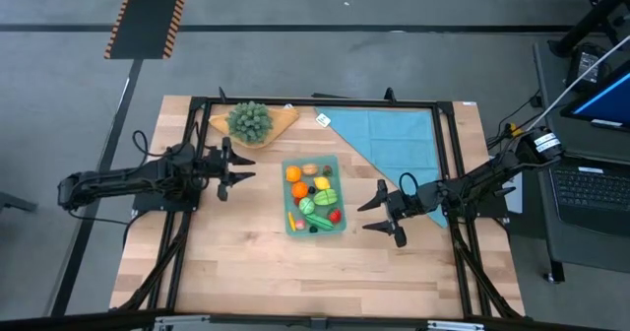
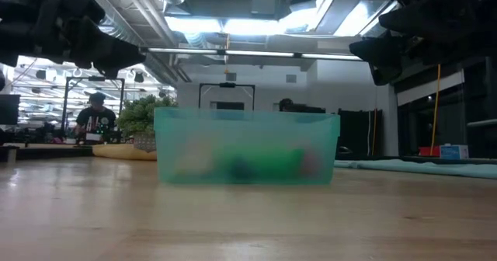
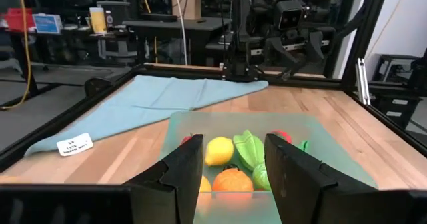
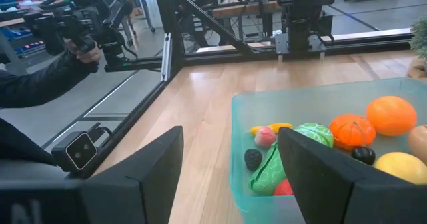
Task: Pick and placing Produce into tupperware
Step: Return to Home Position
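Observation:
The teal tupperware (image 1: 313,195) stands at the table's middle and shows in the low view as a translucent box (image 2: 247,147). Inside lie several toy produce pieces: oranges (image 1: 296,180), a yellow lemon (image 1: 322,183), green leafy pieces (image 1: 321,197), a red piece (image 1: 335,215). The left wrist view shows them (image 3: 233,157) past the container's wall, as does the right wrist view (image 4: 333,141). My left gripper (image 1: 243,168) hovers open just left of the container. My right gripper (image 1: 379,212) hovers open to its right. Neither holds anything.
A light-blue cloth (image 1: 396,139) lies on the far right part of the table. A bushy green leafy bunch (image 1: 250,121) sits on a tan wooden board (image 1: 281,120) at the far edge. Black frame rails (image 1: 451,164) run along the sides. A person's arm (image 4: 40,77) shows beyond the table.

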Controlling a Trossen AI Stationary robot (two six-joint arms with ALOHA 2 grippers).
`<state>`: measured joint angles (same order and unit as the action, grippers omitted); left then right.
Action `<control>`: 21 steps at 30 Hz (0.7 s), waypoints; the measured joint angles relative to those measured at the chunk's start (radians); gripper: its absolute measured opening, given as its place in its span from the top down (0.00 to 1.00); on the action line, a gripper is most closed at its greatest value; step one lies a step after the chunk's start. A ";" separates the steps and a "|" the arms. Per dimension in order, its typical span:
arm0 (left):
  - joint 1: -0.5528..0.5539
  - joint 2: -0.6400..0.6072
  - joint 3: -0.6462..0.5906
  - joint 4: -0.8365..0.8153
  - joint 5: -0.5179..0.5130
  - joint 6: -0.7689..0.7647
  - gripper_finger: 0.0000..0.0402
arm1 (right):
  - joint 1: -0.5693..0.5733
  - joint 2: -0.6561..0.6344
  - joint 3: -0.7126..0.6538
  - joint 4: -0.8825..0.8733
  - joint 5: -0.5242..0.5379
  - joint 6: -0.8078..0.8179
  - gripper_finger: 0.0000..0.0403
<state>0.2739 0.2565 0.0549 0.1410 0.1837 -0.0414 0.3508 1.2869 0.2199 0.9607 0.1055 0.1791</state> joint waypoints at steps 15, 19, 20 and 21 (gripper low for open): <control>0.068 -0.095 -0.047 -0.023 0.000 0.014 0.65 | -0.013 -0.002 0.000 0.036 -0.001 -0.002 0.39; 0.084 -0.099 -0.047 -0.035 0.000 0.019 0.66 | -0.071 -0.046 -0.016 0.043 -0.001 -0.006 0.39; 0.084 -0.099 -0.047 -0.040 0.000 0.018 0.66 | -0.093 -0.067 -0.033 0.045 -0.002 -0.007 0.39; 0.084 -0.098 -0.047 -0.046 0.000 0.018 0.66 | -0.115 -0.091 -0.053 0.046 -0.002 -0.006 0.39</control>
<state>0.3580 0.1581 0.0082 0.0945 0.1841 -0.0235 0.2358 1.1956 0.1671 1.0066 0.1039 0.1728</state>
